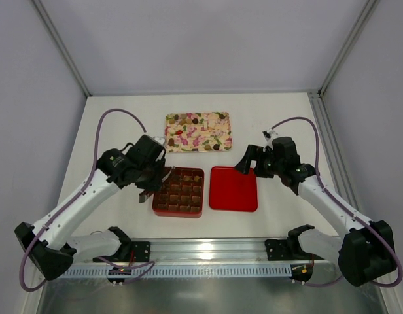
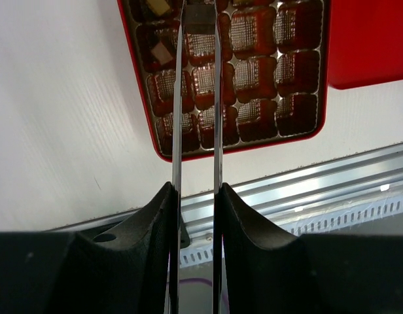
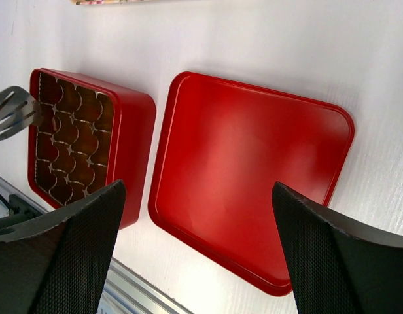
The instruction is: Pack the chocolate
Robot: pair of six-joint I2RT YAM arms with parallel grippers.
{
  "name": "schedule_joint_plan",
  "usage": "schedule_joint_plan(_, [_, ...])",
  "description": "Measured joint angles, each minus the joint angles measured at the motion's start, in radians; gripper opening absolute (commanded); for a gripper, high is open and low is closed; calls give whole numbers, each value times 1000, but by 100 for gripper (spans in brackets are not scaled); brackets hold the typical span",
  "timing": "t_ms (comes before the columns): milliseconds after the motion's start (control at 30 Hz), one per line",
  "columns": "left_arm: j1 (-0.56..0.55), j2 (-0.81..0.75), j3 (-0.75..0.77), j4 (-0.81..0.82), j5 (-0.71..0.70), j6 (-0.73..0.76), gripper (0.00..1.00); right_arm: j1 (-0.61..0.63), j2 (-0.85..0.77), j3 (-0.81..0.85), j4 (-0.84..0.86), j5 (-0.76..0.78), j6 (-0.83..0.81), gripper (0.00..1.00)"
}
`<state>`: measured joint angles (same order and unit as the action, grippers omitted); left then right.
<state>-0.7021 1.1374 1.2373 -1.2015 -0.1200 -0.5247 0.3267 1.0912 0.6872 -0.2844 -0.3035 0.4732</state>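
Note:
My left gripper [image 2: 196, 191] is shut on thin metal tongs [image 2: 177, 98], and it also shows in the top view [image 1: 151, 178]. The tong tips pinch a dark square chocolate [image 2: 200, 16] over the far cells of the square red box [image 2: 139, 78]. A few chocolates [image 2: 163, 53] lie in the box's far left cells; most cells show only brown liner. More chocolates [image 1: 188, 120] lie on the floral tray [image 1: 221, 115] behind the box [image 1: 178, 214]. My right gripper [image 3: 198, 190] is open and empty above the flat red lid [image 3: 254, 170].
The lid [image 1: 233, 189] lies flat just right of the box. A metal rail [image 1: 208, 252] runs along the near table edge. The tong tips [image 3: 12, 111] show over the box in the right wrist view. Enclosure walls stand on both sides.

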Motion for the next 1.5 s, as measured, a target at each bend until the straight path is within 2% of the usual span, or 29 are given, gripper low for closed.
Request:
schedule_joint_plan(367, [-14,-25,-98,46,32,-24,33,13,3,0,0,13,3,92])
schedule_joint_plan(1100, [-32,-25,-106,55,33,-45,39,14,3,-1,2,13,4,92])
schedule_joint_plan(1267, [-34,-4,-32,32,29,-44,40,14,3,-1,6,13,4,92])
schedule_joint_plan(1500, [-34,138,197,43,11,-12,43,14,2,-1,6,16,3,92])
